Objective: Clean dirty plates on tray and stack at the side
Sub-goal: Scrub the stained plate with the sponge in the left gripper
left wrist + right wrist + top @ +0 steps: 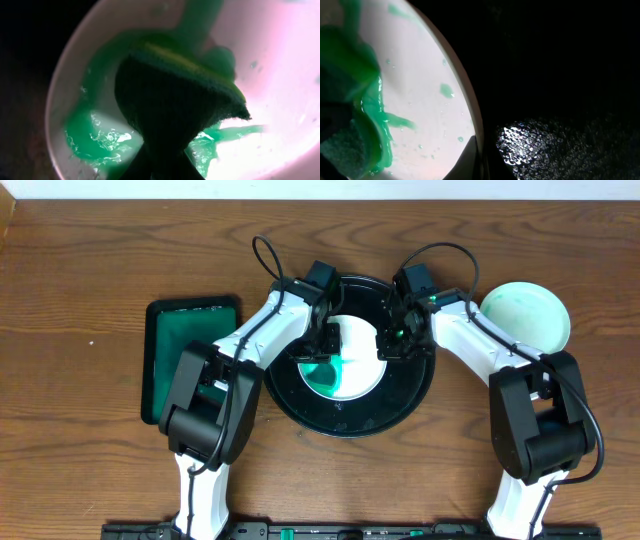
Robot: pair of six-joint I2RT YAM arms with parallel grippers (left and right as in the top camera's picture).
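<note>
We start at the left gripper (325, 345), near the middle of the overhead frame. Its jaws are pressed together on a dark green scouring sponge with a yellow layer (175, 100). The sponge fills the centre of the left wrist view and rests on the small round white plate (357, 355). Teal-green liquid (100, 145) is smeared and pooled around the sponge, mostly toward the lower left of that view, and a thinner streak runs off to the right. The upper right of the plate (280, 60) looks mostly clean.

The right gripper (392, 343) sits just right of centre in the overhead frame, closed on the plate's right rim. In the right wrist view the rim curves down to the bottom edge, where a dark finger (466, 161) meets it. Green drops and a smear (375, 115) lie on the white surface (420, 75) at the left.

The plate lies inside the large round glossy black tray (340, 415), whose wet floor glints at the lower right of the right wrist view (560, 140).

Further out, a second round plate with a pale teal tint (527, 317) sits alone at the upper right on the brown wooden table (80, 280), just beside the black tray. A green rectangular tray with a dark rim (190, 360) lies at the left.
</note>
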